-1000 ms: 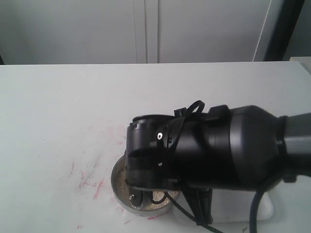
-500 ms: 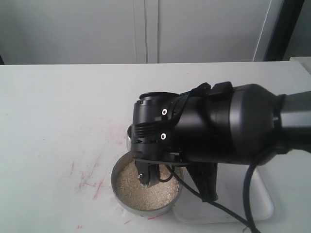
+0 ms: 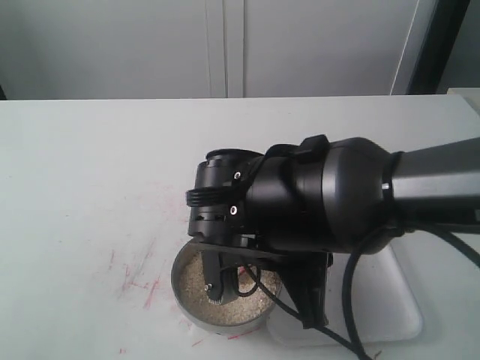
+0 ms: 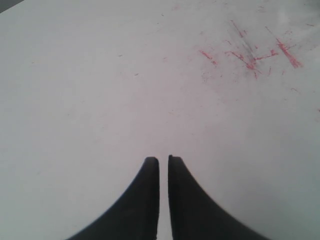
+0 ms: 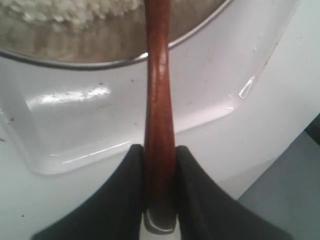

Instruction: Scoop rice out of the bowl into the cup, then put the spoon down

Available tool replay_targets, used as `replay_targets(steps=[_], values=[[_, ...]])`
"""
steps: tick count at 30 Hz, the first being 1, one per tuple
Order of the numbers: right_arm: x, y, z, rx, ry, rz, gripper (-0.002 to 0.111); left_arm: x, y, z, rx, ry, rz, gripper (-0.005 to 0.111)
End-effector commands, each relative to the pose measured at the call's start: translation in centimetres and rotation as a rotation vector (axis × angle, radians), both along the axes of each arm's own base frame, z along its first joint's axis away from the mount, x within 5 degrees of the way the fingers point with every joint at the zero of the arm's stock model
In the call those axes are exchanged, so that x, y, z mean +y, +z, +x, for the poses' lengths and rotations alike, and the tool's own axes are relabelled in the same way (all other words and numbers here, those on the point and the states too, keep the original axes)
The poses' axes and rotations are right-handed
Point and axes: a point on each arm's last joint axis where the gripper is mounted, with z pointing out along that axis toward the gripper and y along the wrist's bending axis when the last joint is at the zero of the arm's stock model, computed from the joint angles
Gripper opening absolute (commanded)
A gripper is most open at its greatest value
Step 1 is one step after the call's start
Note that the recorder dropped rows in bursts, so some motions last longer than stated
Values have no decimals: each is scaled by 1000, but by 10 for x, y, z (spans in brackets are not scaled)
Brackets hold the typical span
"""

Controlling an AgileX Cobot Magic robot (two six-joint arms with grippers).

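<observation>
In the right wrist view my right gripper (image 5: 159,150) is shut on the slim handle of the reddish-brown wooden spoon (image 5: 157,75). The handle runs over the rim of the steel bowl (image 5: 100,64) toward the rice (image 5: 75,10); the spoon's oval end is out of frame. In the exterior view the big black right arm (image 3: 300,210) hangs over the bowl (image 3: 184,300), with rice (image 3: 196,289) showing under it. The cup is hidden. My left gripper (image 4: 163,160) is slightly open, with nothing in it, above bare table.
A shallow white tray (image 3: 390,300) lies right of the bowl, and the bowl's edge reaches over the tray (image 5: 210,75). Red scribble marks (image 3: 142,281) stain the white table left of the bowl and show as red scribble marks (image 4: 250,55) in the left wrist view.
The right arm rose from low over the bowl, uncovering the rice, then swung slightly to the left. The bowl and tray stayed put.
</observation>
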Motion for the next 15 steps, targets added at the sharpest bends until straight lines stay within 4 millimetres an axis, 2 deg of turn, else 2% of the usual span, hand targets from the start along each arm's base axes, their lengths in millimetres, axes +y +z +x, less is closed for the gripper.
replay_targets(steps=[1, 5, 9, 15], values=[[5, 6, 0, 51, -22, 62, 0, 0, -7, -1, 59, -6, -5, 14], [5, 9, 3, 100, -74, 128, 0, 0, -7, -1, 59, -6, -5, 14], [-4, 8, 9, 134, -140, 167, 0, 0, -7, -1, 59, -6, -5, 14], [-16, 6, 13, 272, -228, 280, 0, 0, -7, -1, 59, -6, -5, 14]])
